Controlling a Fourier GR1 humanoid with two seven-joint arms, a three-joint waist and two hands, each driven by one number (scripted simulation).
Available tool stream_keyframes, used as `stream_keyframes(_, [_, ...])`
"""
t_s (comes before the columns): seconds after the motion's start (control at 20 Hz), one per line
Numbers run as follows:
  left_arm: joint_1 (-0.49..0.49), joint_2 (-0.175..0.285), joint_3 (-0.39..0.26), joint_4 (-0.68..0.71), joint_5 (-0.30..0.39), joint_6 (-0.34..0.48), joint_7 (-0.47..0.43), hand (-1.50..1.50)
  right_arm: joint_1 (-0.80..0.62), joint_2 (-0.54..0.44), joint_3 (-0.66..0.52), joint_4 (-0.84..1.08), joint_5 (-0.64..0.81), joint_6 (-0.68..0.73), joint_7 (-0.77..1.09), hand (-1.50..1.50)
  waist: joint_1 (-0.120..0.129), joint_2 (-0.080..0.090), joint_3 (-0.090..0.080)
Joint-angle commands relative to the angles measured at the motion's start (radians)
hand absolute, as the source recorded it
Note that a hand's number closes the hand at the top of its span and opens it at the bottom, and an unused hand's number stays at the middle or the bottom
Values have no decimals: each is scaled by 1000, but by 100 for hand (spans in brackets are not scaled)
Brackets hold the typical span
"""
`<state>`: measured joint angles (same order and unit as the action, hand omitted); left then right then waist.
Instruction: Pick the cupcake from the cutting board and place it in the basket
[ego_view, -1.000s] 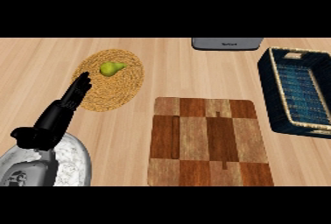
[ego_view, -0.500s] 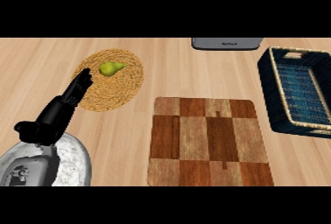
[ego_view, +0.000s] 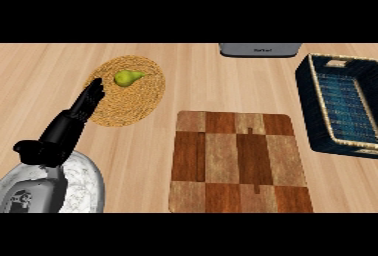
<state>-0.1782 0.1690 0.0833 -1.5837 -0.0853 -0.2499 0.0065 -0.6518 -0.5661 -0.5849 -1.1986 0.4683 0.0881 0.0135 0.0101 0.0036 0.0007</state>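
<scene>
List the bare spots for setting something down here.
Bare counter: between woven mat and cutting board; above the board, between mat and basket; the top-left corner. The board's top is bare too. Crowded: the mat's left edge, with the left hand near the pear.

Cutting board (ego_view: 238, 160) lying mid-counter (ego_view: 207, 85). Right of the board and slightly behind, a basket (ego_view: 307, 95). Left of the board and behind, a mat (ego_view: 136, 102) with a pear (ego_view: 127, 77) on it. Straight behind the board, an appliance (ego_view: 260, 49).
</scene>
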Motion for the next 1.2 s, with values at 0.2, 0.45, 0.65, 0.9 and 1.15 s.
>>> stream_keyframes(0.2, [-48,-16,-5,29,-17,22,21,0,-112,-78,-46,299,-71,-103,-151,-150,0,0,0])
stream_keyframes(0.45, [20,-14,-10,13,-18,2,-28,0,-147,-64,20,336,-66,-157,-185,-150,1,-1,-1])
stream_keyframes(0.65, [-25,1,8,-30,12,-8,60,0,-168,-151,-29,379,-148,-73,-232,-150,1,-1,0])
stream_keyframes(0.9, [-6,0,4,45,-19,-6,-38,0,-262,-180,-84,436,-240,-44,-120,-150,-1,-1,-1])
stream_keyframes(1.15, [33,-2,3,-21,-4,-10,-4,0,-230,-297,-181,508,-350,68,-40,-150,-2,-3,0])
